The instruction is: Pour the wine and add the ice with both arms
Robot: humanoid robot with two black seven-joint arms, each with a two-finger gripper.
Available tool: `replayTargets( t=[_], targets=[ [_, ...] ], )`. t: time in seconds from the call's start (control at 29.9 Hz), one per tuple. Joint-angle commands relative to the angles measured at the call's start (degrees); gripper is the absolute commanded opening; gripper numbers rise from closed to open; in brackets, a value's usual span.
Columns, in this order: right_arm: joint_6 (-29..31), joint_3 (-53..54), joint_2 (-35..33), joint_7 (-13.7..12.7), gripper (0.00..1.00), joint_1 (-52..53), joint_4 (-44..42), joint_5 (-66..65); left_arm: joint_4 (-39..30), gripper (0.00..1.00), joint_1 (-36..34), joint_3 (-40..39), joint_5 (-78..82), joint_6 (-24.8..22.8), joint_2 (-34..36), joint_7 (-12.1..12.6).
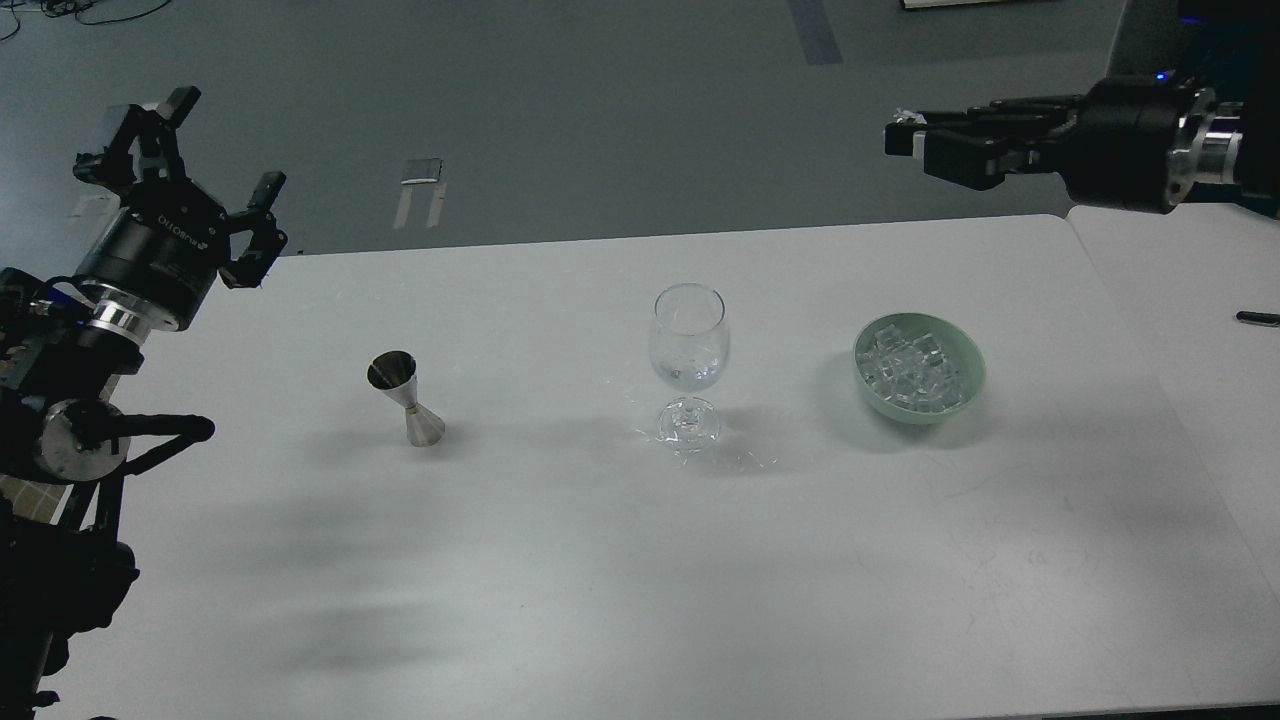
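A clear stemmed wine glass [688,345] stands mid-table with a little clear content at the bottom of its bowl. A pale green bowl [968,352] to its right holds a heap of clear ice [908,372]. A steel jigger [405,398] stands to the glass's left. My left gripper [222,150] is open and empty, raised over the table's far left corner. My right gripper [903,136] is high above the far right edge, well above the bowl, its fingers close together with a small pale glint of ice at the tips.
A second white table [1180,260] adjoins on the right, with a black pen [1257,318] on it. Grey floor lies beyond the table's far edge. The front half of the white table [640,580] is bare.
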Motion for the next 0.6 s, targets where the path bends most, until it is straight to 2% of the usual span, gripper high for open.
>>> replayTargets(
  t=[0.0,0.2,0.57],
  targets=[
    [0.2,-9.9,7.2,0.1,0.28,9.9,-0.4,1.2,0.0,0.98,0.0,0.0,0.1,0.0,0.0,0.0],
    [0.3,-19.1,16.0,0.2,0.29,15.5,-1.3,3.2,0.0,0.98,0.0,0.0,0.2,0.1,-0.1,0.0],
    [0.6,-23.8,22.4,0.1,0.32,15.4,-7.5,3.4,-0.1,0.98,0.4,0.0,0.6,0.1,-0.3,0.0]
  ],
)
